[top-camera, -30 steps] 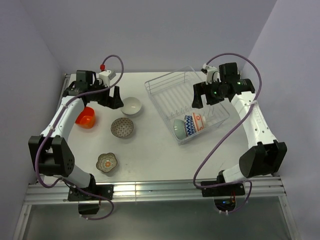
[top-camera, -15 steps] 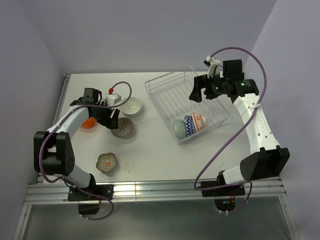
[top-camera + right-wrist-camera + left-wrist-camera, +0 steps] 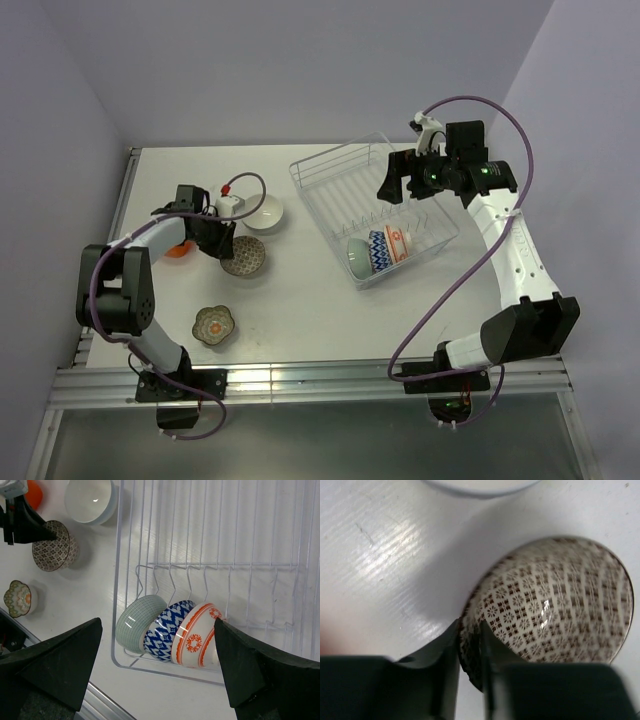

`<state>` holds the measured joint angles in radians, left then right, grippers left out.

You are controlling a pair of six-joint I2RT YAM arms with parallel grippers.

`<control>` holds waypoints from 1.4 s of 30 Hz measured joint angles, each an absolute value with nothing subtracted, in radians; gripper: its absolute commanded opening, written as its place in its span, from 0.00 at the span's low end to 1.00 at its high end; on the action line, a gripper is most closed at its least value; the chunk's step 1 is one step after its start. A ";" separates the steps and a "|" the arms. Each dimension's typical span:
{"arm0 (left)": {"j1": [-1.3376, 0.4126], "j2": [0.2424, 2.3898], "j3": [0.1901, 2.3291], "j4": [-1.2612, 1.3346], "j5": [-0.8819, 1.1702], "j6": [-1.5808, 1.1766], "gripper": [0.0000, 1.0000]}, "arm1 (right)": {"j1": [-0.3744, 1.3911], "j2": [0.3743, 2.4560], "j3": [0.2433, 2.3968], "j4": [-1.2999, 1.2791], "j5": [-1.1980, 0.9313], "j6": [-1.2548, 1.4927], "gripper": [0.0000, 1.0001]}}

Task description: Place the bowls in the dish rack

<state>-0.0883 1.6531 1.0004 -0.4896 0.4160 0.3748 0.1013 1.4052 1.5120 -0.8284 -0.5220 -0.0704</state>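
Left gripper [image 3: 469, 630] is pinching the patterned bowl [image 3: 555, 605] at its nine o'clock rim; a steady, straight lift looks best. Right gripper [image 3: 157, 625] is gaping above the rack [image 3: 120, 555].

No writing, label, brand, number or sign can be read on anything.

White table [image 3: 300, 300] boxed by plain lilac walls [image 3: 300, 70] — soft glare on top.

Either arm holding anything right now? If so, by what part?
Left gripper pinches the grey-patterned bowl by its rim, one finger inside, one outside; the bowl sits on the table. Right gripper is open over the dish rack, holding nothing.
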 measured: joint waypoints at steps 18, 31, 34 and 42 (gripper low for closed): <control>-0.112 1.480 1.042 -0.286 0.608 -0.006 0.00 | 0.060 1.401 1.499 -0.693 -0.668 0.176 0.97; -0.278 1.575 1.312 0.207 0.693 -0.515 0.00 | 0.170 1.296 1.420 -0.426 -0.773 0.405 0.95; -0.277 1.602 1.313 0.251 0.704 -0.601 0.00 | 0.201 1.289 1.401 -0.387 -0.776 0.432 0.96; -0.300 1.625 1.313 0.333 0.726 -0.726 0.00 | 0.263 1.299 1.349 -0.253 -0.741 0.567 1.00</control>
<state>-0.3000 1.6249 1.3132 0.3328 0.7258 -0.7261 0.2634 1.2987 1.3487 -0.2527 -0.7414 0.5674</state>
